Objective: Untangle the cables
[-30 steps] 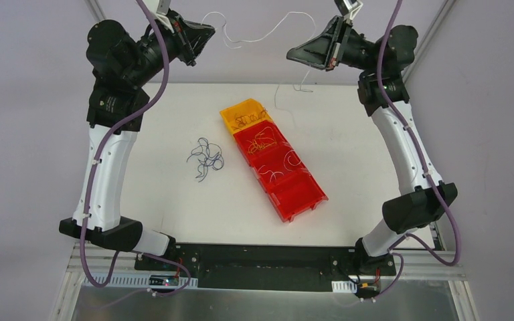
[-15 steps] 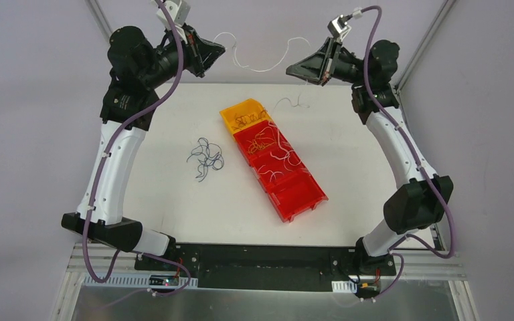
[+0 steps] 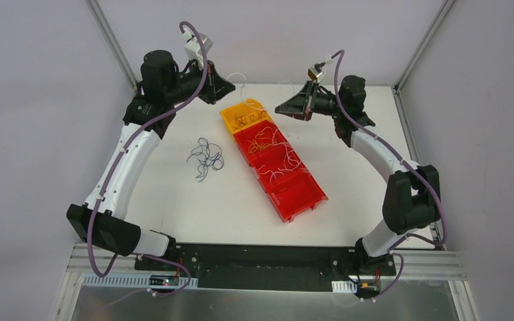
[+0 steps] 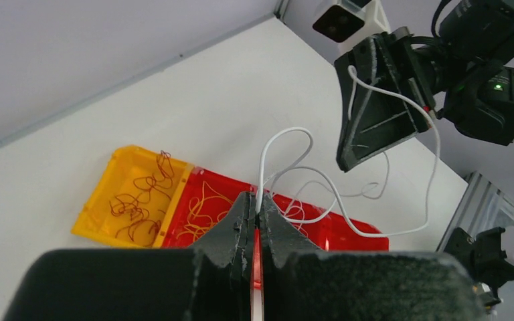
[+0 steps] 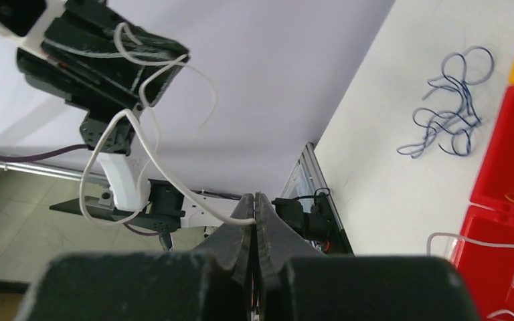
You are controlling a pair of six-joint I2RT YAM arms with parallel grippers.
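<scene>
A white cable (image 4: 288, 134) hangs slack between my two grippers, above the bins. My left gripper (image 3: 231, 85) is shut on one end of it (image 4: 257, 200). My right gripper (image 3: 280, 108) is shut on the other end (image 5: 254, 199). The cable loops toward the left gripper in the right wrist view (image 5: 140, 130). A yellow bin (image 3: 241, 105) holds red wires (image 4: 137, 204). The red bins (image 3: 301, 200) hold orange-yellow wires (image 3: 262, 144) and white wires (image 3: 278, 170). A clump of dark blue cables (image 3: 204, 157) lies on the table left of the bins.
The bins run diagonally from the table's back middle toward the front right. The white table (image 3: 361, 194) ends at a metal rail in front and frame posts (image 3: 110, 37) at the back corners.
Both grippers have come down and toward each other with the white cable, from high at the back but are still well above the bins. The cable now hangs slacker.
</scene>
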